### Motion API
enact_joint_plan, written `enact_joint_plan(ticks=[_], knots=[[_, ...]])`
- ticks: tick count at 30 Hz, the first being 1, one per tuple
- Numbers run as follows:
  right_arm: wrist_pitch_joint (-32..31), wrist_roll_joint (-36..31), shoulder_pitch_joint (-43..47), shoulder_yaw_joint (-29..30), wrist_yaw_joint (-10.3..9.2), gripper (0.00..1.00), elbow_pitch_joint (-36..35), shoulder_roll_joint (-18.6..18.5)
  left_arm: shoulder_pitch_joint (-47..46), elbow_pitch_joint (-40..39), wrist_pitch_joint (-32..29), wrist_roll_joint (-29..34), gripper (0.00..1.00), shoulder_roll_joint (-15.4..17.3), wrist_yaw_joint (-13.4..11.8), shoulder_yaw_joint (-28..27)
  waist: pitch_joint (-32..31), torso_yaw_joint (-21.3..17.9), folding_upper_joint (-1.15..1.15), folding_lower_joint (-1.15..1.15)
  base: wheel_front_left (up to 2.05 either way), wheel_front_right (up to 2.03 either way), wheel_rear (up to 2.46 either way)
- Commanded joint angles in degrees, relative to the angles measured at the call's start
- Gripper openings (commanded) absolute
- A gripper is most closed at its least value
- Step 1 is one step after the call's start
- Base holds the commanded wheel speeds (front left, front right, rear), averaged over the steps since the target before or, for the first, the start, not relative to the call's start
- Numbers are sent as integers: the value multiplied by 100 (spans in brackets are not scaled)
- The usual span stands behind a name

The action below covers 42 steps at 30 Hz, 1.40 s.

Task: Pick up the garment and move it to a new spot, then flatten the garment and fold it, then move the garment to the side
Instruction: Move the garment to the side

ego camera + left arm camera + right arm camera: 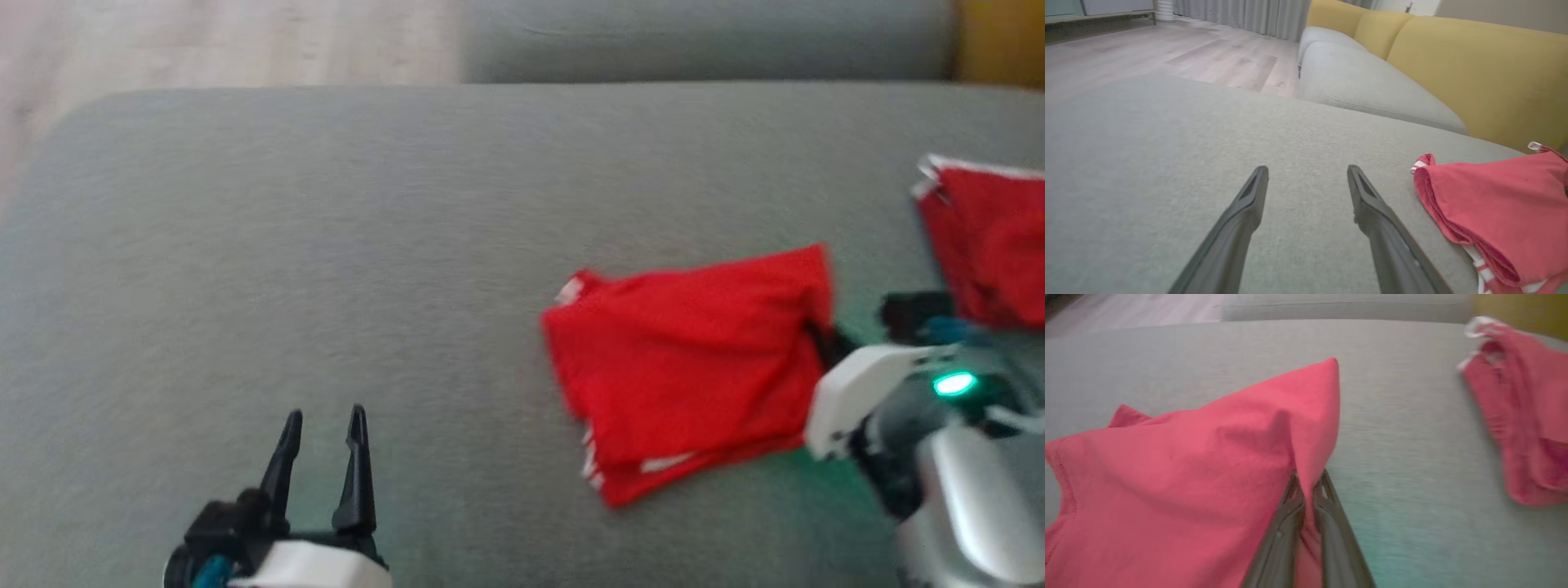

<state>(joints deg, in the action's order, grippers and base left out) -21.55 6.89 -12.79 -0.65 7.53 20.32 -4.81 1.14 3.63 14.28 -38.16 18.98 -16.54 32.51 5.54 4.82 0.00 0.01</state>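
Folded red garment (686, 359), white-striped trim at hems, layered flat on grey cushion (326, 245), right of cushion centre; right-hand corner raised into a peak.

Even daylight; motion blur smears head and right wrist views; a small green light (953, 384) tints the grey fabric cushion (1392, 539).
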Motion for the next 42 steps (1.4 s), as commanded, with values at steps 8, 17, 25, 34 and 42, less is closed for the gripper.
enact_joint_plan(ticks=[8, 17, 25, 34, 42], knots=[[10, 41, -326, 262, -4, 0, -934, -432, -649, -206, -25, 219, 100, 129, 70, -182, 665, -1668, 0, -1, 0, 0, 0], [130, 116, -476, 188, -4, 0, -1003, -334, -868, -298, -220, 314, 100, 254, 53, -127, 836, -2134, 0, -1, 0, 0, 0], [90, 119, -1017, -56, -4, 0, -1026, -513, -869, -332, -260, 306, 100, 286, 12, -122, 839, -1946, 0, -1, 0, 0, 0], [-265, 194, -2258, -84, -4, 0, -548, -884, -891, -317, -207, 278, 100, 254, 6, -135, 891, -1613, 0, -1, 0, 0, 0], [-332, 64, -2815, 392, -4, 0, -35, -1529, -934, -332, -193, 296, 100, 246, -8, -117, 1011, -1318, 0, -1, 0, 0, 0]])
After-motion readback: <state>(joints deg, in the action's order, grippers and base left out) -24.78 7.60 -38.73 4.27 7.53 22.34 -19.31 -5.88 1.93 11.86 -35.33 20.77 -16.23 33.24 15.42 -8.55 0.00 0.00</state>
